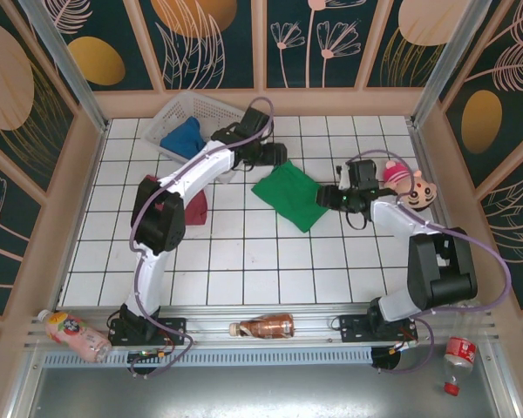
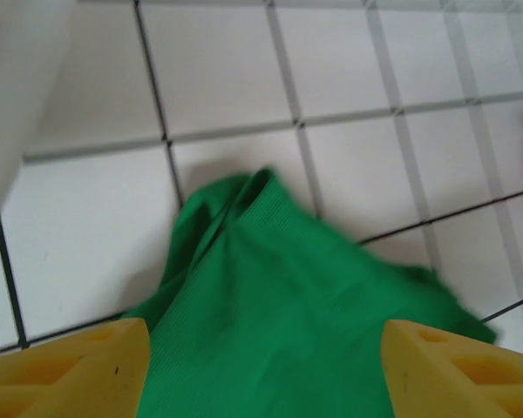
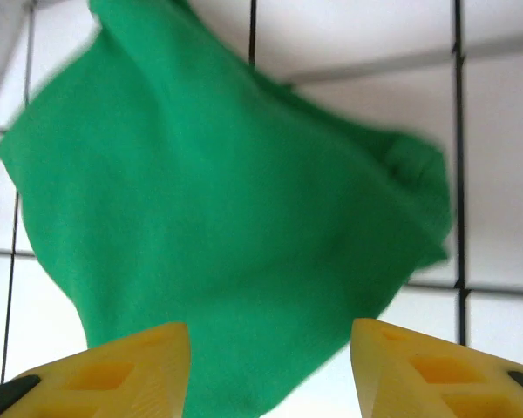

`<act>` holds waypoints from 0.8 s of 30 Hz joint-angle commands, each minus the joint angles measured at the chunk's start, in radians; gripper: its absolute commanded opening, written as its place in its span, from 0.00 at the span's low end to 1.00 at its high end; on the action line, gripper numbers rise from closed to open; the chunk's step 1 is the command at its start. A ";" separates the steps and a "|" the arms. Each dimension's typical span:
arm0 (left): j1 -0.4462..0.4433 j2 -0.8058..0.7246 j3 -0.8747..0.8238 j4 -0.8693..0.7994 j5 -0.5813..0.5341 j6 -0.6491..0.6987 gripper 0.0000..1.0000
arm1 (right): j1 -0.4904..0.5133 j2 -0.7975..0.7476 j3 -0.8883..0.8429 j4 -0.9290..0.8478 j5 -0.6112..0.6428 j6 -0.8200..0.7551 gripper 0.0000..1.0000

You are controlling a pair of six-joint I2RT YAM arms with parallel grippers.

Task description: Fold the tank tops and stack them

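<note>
The folded green tank top (image 1: 291, 197) lies mid-table (image 1: 244, 252), its long axis running diagonally from far left to near right. Left gripper (image 1: 277, 158) at its far corner and right gripper (image 1: 330, 198) at its right edge both gape, holding nothing.

White tiled tabletop (image 1: 261, 261), dark grout; dark floral wall panels (image 1: 213, 43), wooden frames.
</note>
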 commanded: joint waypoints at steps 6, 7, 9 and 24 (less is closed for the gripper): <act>-0.007 0.114 -0.016 -0.065 0.003 0.083 0.71 | 0.045 0.096 -0.074 0.161 -0.025 0.159 0.52; -0.008 0.131 0.000 -0.067 -0.006 0.089 0.71 | 0.046 0.106 -0.077 0.163 -0.003 0.153 0.51; -0.007 0.176 0.062 -0.096 -0.036 0.104 0.71 | 0.046 0.143 -0.076 0.141 0.056 0.139 0.51; 0.016 0.308 0.236 -0.145 0.057 0.129 0.72 | -0.037 0.191 -0.058 -0.011 0.210 0.099 0.38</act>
